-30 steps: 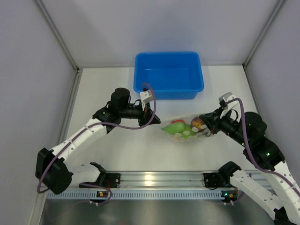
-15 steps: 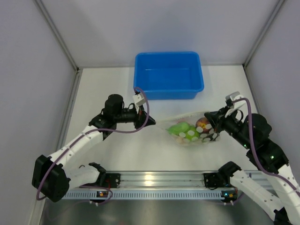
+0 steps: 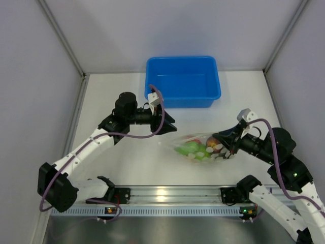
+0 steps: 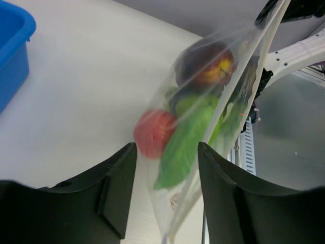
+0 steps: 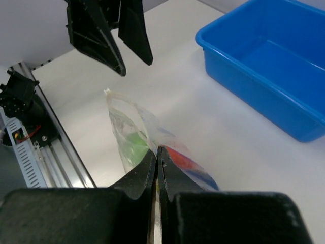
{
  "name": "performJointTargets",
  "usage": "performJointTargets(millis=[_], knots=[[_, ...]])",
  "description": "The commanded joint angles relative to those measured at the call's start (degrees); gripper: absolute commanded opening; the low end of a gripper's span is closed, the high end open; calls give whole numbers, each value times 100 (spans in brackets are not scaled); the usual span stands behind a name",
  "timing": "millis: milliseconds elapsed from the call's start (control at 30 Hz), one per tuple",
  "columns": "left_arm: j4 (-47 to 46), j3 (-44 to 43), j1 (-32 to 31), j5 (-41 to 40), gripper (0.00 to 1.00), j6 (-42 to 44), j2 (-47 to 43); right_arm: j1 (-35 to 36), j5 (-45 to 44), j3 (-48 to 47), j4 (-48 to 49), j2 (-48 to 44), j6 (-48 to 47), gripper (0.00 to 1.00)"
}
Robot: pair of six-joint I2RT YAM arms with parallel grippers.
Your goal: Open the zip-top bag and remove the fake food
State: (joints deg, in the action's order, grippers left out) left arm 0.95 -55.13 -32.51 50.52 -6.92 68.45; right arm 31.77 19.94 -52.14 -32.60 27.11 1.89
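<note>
zip-top bag (image 3: pixel 195 148): right pincer (image 3: pixel 221 145) is clamped flat on one edge of the film, with no gap between its tips. The bag stretches out ahead of it toward the left pincer (image 3: pixel 171 124). Can't tell if the belly rests on the desk (image 3: pixel 122 162) or hangs clear.

fake food is bunched low in the bag, just ahead of and below the right pincer: red tomato (image 4: pixel 154 140), green piece (image 4: pixel 185 147), dark maroon ball (image 4: pixel 205 63).

Left pincer is spread wide and holds nothing. The bag's free corner (image 5: pixel 107 92) sits just short of its tips, no contact.

blue bin (image 3: pixel 183 101) is beyond both pincers, well apart from the bag.

My read on handling:
- The film is thin, limp and slick, and the whole thing is light.
- The contents will roll and shift the sag.
- Left pincer should take the top strip near that free corner, one lip only.
- Pinching both layers won't open it.
- Can't tell the zip's state from here.
</note>
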Motion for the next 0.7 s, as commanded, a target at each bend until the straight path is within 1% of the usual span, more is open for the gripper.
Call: performJointTargets(millis=[0, 133, 300, 433, 567, 667], knots=[[-359, -445, -176, 195, 53, 76, 247, 49, 519, -51, 527, -31, -136, 0], [-359, -673, -501, 212, 53, 182, 459, 57, 414, -51, 526, -13, -136, 0], [-359, -744, -853, 221, 52, 244, 652, 57, 352, -42, 526, 22, -136, 0], [-403, -762, -932, 195, 53, 208, 696, 57, 352, 46, 553, 66, -136, 0], [-411, -788, -932, -42, 57, 173, 644, 57, 361, 134, 597, 83, -136, 0], [-411, -797, -932, -25, 57, 182, 600, 57, 317, 143, 606, 92, -136, 0]])
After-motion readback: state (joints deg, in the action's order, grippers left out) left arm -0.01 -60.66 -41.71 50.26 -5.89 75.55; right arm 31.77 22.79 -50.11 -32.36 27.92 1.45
